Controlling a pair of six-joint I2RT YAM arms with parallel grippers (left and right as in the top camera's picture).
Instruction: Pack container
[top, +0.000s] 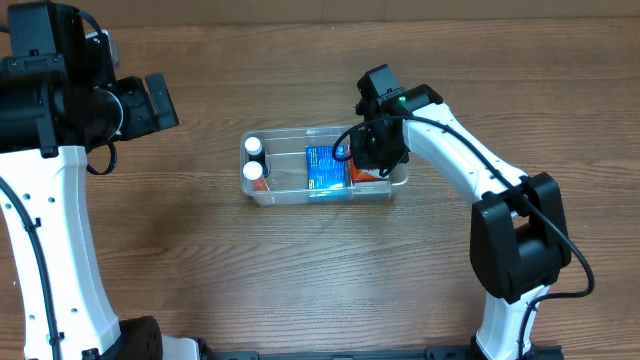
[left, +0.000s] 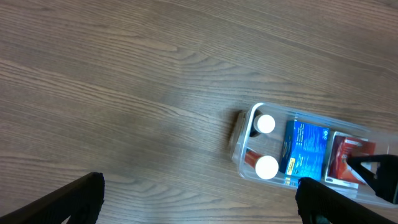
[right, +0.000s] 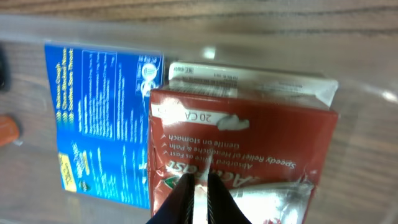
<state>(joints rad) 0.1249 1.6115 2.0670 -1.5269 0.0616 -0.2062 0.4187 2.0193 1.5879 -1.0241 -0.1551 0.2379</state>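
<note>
The clear container (top: 285, 172) lies mid-table. It holds two white-capped bottles (top: 253, 158) at its left end, a blue box (top: 325, 167) in the middle and a red box (top: 366, 176) at its right end. My right gripper (top: 372, 150) hangs over the right end. In the right wrist view its fingers (right: 199, 193) are shut just above the red box (right: 249, 137), beside the blue box (right: 102, 118). My left gripper (left: 199, 202) is wide open and empty over bare table, left of the container (left: 245, 134).
A white box edge (right: 249, 78) shows beyond the red box. Bare wooden table lies all around the container. The left arm's base stands at the front left and the right arm's base at the front right.
</note>
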